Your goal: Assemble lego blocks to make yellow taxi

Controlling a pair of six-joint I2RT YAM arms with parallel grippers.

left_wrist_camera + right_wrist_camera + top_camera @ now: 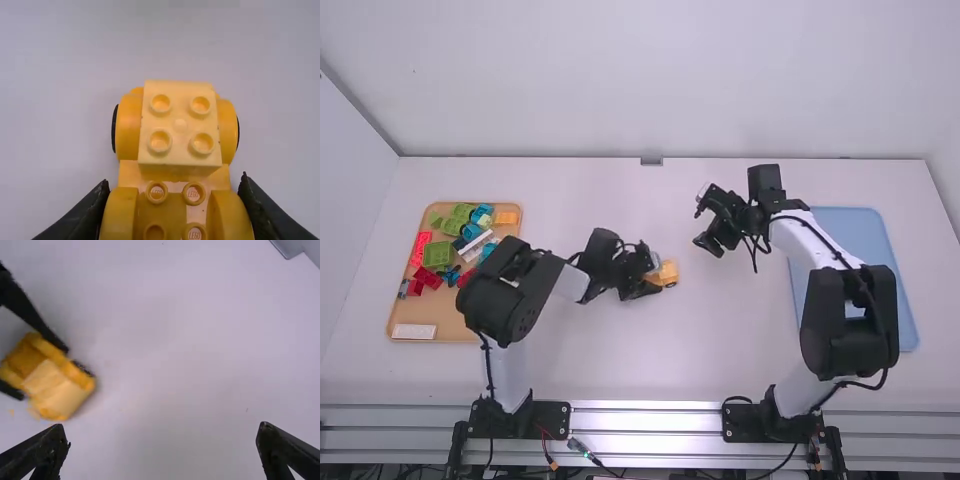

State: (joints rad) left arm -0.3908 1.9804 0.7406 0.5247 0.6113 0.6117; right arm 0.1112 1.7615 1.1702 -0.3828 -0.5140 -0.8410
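Note:
Just right of the table's middle in the high view, my left gripper (pixel 653 282) holds the yellow car (pixel 668 273) on the table. In the left wrist view, the left gripper (pixel 174 186) has one finger against each side of the car's near end; a pale yellow brick (pixel 180 125) with four studs sits across the other end, between rounded yellow sides. The right gripper (pixel 701 226) is apart from the car, beyond it and to the right. In the right wrist view, the right gripper (pixel 163 434) is wide open with nothing between its fingers; the car (pixel 57 390) is off to one side.
An orange tray (pixel 460 327) of loose bricks in several colours, one of them yellow (pixel 506 217), lies at the left. A blue tray (pixel 865 232) is at the right, partly beneath the right arm. The left arm spans the table between the orange tray and the car.

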